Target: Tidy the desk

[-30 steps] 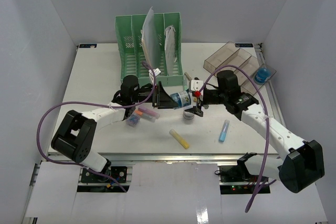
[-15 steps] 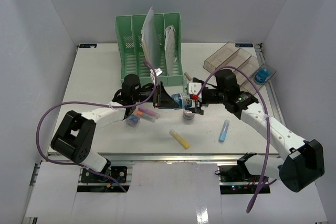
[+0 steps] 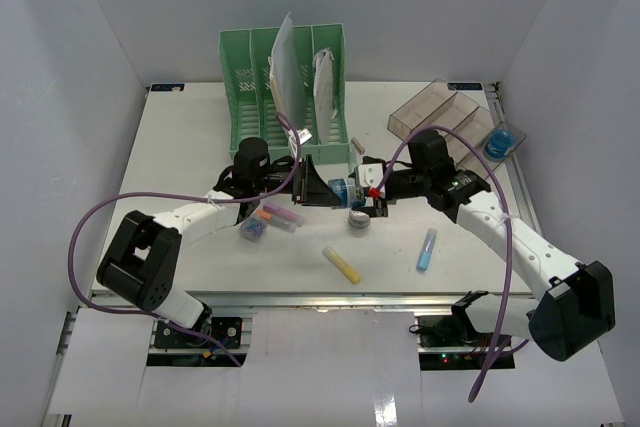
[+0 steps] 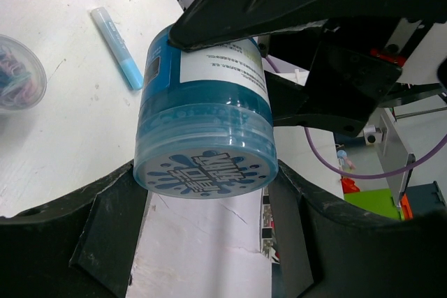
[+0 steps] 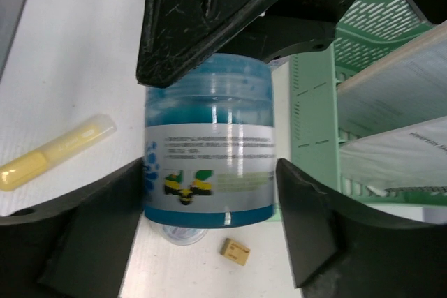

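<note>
**Operator:** What lies nearest me?

**Spotter:** Closest to your bases, a yellow highlighter (image 3: 345, 267) and a blue marker (image 3: 427, 248) lie loose on the desk (image 3: 180, 147). The desk is the white top running under everything you see. You won't lift it. Treat it as hard, smooth and flat, so I judge that round things will roll or skid on it.

**Operator:** And the grippers?

**Spotter:** Mid-desk, over a small clear tub (image 3: 358, 218), you hold a blue jar (image 3: 342, 190) on its side in the air between both arms. Your right gripper (image 5: 209, 193) clamps the labelled body near the base. Your left gripper (image 4: 206, 193) has its fingers against either side of the lid end, and as far as I can see it is gripping too.

**Operator:** How will the jar handle?

**Spotter:** It looks like stiff, glossy plastic, probably weighty with its blue filling, and slippery. Take it across the body, not the lid, which might turn.

**Operator:** Farther back?

**Spotter:** The green file rack (image 3: 285, 87) with its papers, and the brown tray (image 3: 440, 107) at the far right.
</note>
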Tool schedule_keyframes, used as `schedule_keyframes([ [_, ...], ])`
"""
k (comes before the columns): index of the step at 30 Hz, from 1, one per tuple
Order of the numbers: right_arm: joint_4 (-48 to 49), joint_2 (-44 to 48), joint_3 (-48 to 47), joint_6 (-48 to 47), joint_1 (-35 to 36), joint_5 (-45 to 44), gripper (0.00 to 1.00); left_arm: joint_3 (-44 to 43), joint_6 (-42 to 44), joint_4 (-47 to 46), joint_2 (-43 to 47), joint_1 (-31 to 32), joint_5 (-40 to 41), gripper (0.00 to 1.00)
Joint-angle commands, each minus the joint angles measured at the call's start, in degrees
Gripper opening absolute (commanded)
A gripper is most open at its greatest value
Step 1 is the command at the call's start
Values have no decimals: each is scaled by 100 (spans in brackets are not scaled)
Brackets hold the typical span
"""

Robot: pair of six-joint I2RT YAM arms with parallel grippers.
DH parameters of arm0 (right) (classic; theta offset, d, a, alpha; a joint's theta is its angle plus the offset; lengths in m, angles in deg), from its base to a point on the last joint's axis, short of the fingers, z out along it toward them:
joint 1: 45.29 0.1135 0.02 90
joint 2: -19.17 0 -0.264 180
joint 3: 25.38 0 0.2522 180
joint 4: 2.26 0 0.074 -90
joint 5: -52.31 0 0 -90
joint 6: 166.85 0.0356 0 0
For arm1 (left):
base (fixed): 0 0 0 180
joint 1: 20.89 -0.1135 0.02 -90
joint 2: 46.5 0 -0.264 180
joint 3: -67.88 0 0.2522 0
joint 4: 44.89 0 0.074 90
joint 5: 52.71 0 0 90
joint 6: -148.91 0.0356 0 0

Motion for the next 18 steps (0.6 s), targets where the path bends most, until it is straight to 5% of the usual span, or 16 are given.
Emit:
schedule_keyframes([
  [1,105,-12,-137,200,3,10,69,-341,143,-30,273,31,-102,4],
  [5,147,-38,-158,399,6,3,57,-409,180,50,284,28,-87,5],
  [8,156,-42,-208,489,6,11,48,-426,200,96,313,36,-75,14],
  [13,166,81,-225,614,7,-33,36,-689,707,939,410,28,168,62],
  [18,123,283,-123,768,-124,-62,28,-1124,1408,1756,601,-33,448,77],
])
